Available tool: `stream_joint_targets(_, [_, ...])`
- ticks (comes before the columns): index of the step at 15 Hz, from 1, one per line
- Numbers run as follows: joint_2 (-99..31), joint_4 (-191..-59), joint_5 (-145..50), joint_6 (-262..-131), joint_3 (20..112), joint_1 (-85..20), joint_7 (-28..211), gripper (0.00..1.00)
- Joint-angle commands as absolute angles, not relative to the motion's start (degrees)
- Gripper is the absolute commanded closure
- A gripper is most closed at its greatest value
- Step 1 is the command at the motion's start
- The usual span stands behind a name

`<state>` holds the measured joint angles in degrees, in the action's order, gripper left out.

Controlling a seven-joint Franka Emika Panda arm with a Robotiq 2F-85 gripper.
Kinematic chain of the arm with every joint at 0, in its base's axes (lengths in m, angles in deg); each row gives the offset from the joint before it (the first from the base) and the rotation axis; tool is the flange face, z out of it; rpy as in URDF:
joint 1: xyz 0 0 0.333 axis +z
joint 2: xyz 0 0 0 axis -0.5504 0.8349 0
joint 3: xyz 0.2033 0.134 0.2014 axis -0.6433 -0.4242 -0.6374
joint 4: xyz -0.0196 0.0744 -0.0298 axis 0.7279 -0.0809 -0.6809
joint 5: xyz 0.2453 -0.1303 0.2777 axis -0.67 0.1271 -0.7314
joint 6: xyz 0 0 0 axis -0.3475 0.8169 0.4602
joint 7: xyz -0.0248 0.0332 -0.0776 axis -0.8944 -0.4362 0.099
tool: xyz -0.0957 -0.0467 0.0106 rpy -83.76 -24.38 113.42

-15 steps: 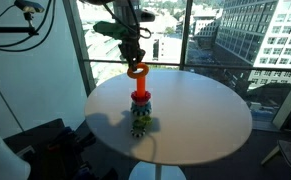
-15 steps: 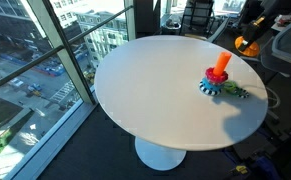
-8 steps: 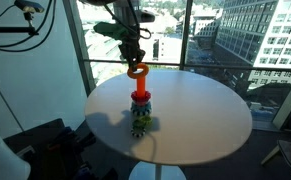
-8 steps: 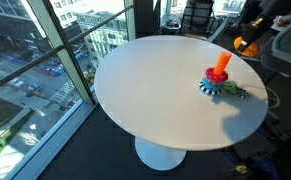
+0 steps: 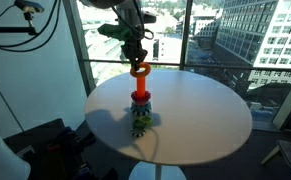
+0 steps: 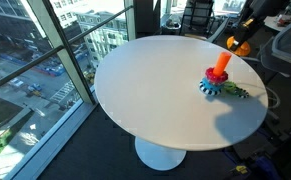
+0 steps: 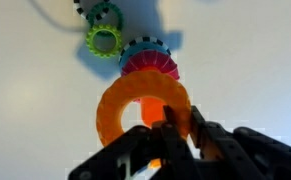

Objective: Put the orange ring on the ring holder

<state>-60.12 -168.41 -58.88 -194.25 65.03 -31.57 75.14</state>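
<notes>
My gripper [image 5: 137, 58] is shut on the orange ring [image 5: 140, 71] and holds it in the air above the ring holder [image 5: 140, 101]. The holder is a red-orange peg with red, blue and patterned rings stacked at its base, on the round white table [image 5: 195, 125]. In the wrist view the orange ring [image 7: 118, 110] hangs from my gripper [image 7: 170, 125], with the peg showing through its hole and the stacked rings [image 7: 148, 62] just beyond. In an exterior view the ring [image 6: 241, 45] and gripper [image 6: 247, 35] sit above and beyond the holder [image 6: 221, 68].
A yellow-green patterned ring [image 7: 104, 40] [image 6: 235, 92] lies on the table beside the holder. Tall windows [image 5: 170, 35] stand behind the table. A black chair [image 6: 197, 15] is beyond the table's far edge.
My gripper and the orange ring have shifted slightly, sinking a little and moving toward the spot over the peg. The holder has not moved.
</notes>
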Motion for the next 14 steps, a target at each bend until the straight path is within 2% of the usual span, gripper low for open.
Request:
stream_joint_targets(1, [-56.73,-164.84,-61.57,-193.99,64.63,-31.27,74.06,0.92])
stream_joint_targets(3, [-55.34,-163.75,-62.46,-193.67,64.38,-31.27,73.93,0.89])
stream_joint_targets(14, [-49.69,-159.37,-64.83,-192.92,62.76,-31.84,73.19,0.92])
